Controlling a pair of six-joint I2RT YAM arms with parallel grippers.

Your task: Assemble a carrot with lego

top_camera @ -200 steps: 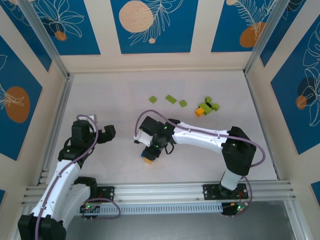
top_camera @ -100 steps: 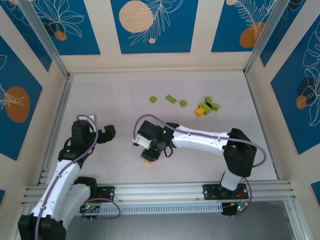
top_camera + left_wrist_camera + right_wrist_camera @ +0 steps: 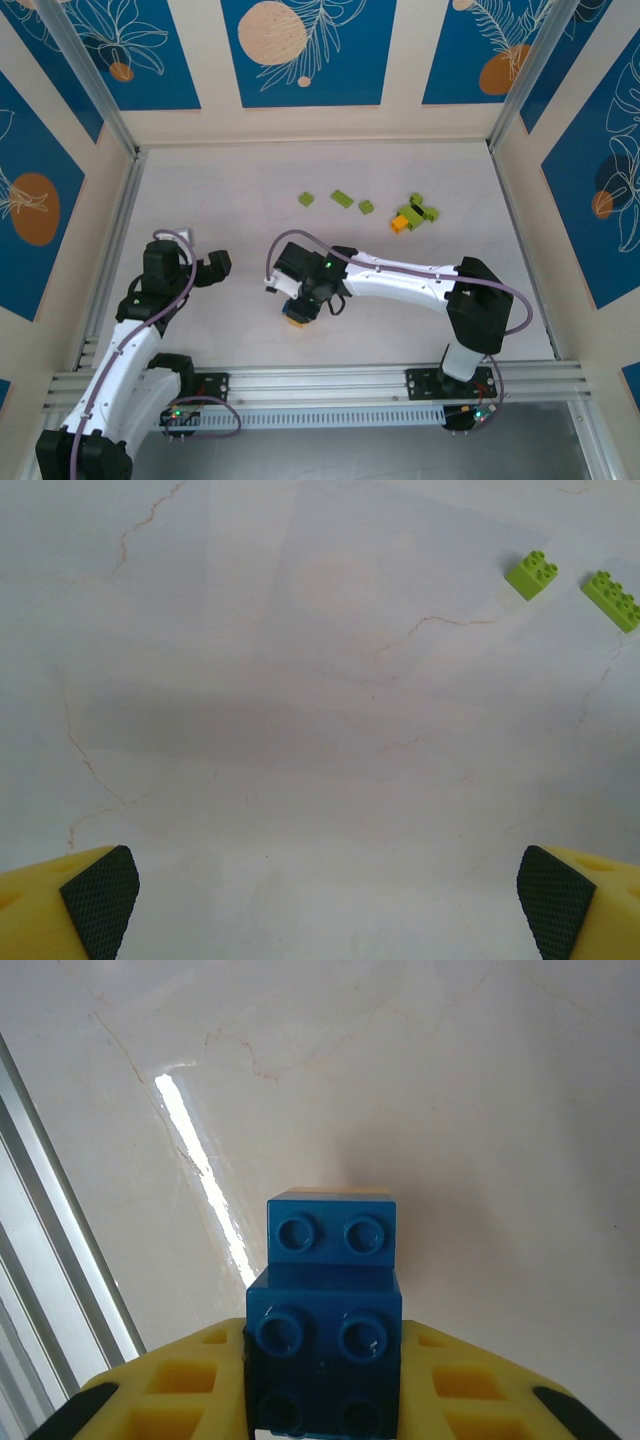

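The left pincer (image 3: 213, 266) is held wide apart over the desk (image 3: 220, 190). At the desk's middle, the right pincer (image 3: 300, 303) is clamped on stacked blue lego bricks (image 3: 325, 1290). Farther back, loose green lego bricks (image 3: 342, 199) are scattered, and a lego clump (image 3: 412, 215) is seen to their right.

A pale, faintly veined table (image 3: 220, 200) sits inside cream walls (image 3: 400, 125) set with blue panels (image 3: 340, 60) bearing white leaf outlines and peach or orange discs (image 3: 272, 32), with slanting aluminium posts (image 3: 90, 80) at the far corners, aluminium rails (image 3: 320, 380) along the near edge and a slotted white strip (image 3: 330, 417) just below them.
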